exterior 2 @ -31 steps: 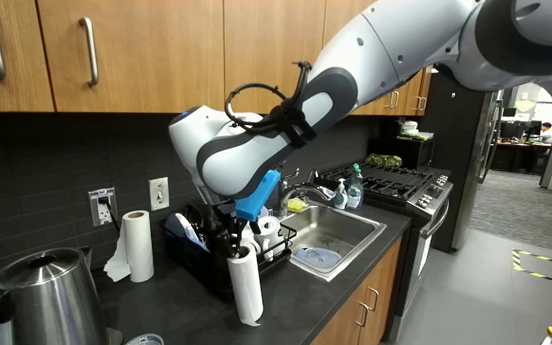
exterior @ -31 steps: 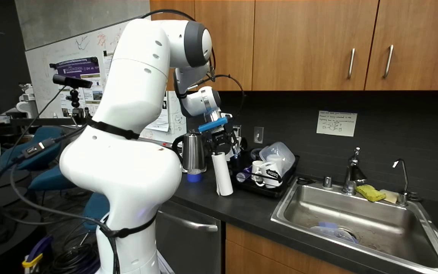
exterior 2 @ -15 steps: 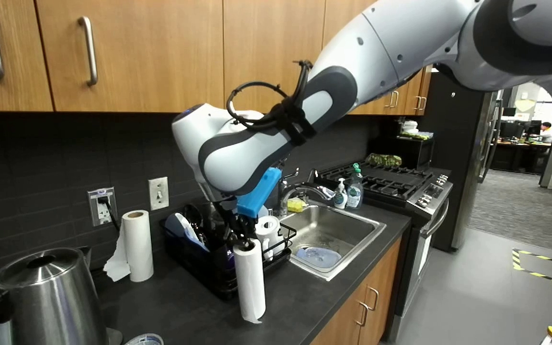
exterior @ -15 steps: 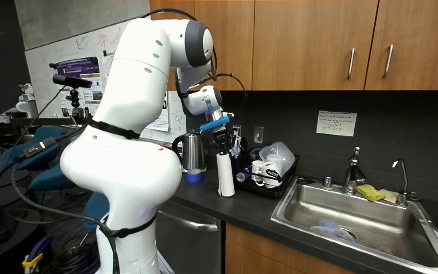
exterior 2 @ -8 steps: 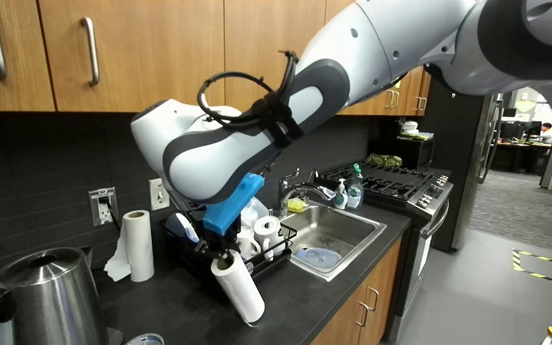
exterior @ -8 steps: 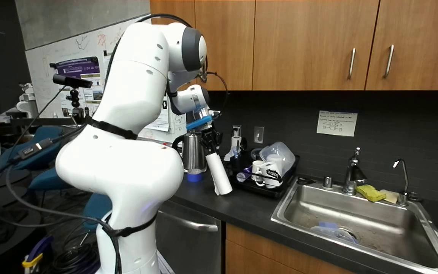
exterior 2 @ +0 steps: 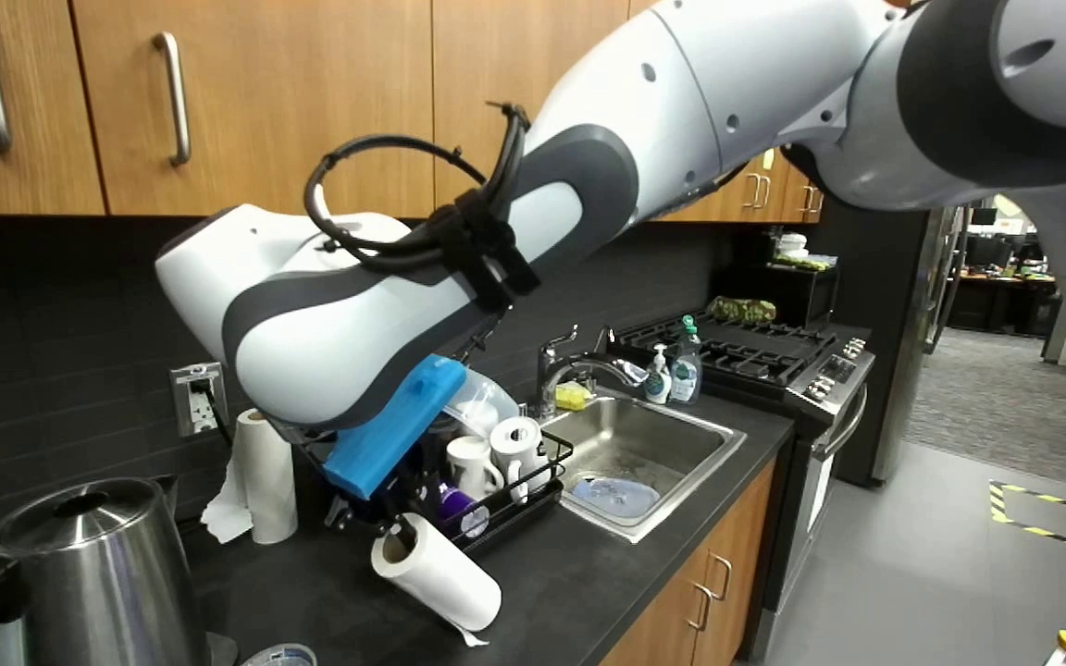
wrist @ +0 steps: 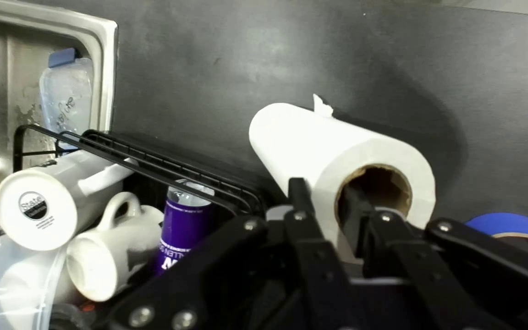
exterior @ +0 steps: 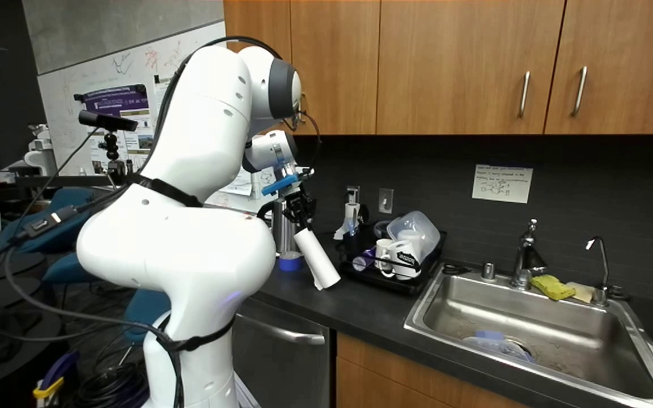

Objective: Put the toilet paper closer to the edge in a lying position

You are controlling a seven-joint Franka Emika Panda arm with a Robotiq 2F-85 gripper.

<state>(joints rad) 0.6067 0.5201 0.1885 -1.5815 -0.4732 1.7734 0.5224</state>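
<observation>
Leaning over black countertop [exterior 2: 570,573], paper roll [exterior 2: 445,577]; cabinets [exterior: 462,68] above

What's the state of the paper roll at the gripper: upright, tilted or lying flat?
Tilted. In both exterior views the paper roll slants, its end at the gripper raised above the countertop.

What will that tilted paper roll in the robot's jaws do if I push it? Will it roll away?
The paper roll would probably roll once lying down, because its sides are round. It's likely light for its size, since its brown core is hollow. It might unwind a little too: a loose paper flap sticks out at its lower end.
</observation>
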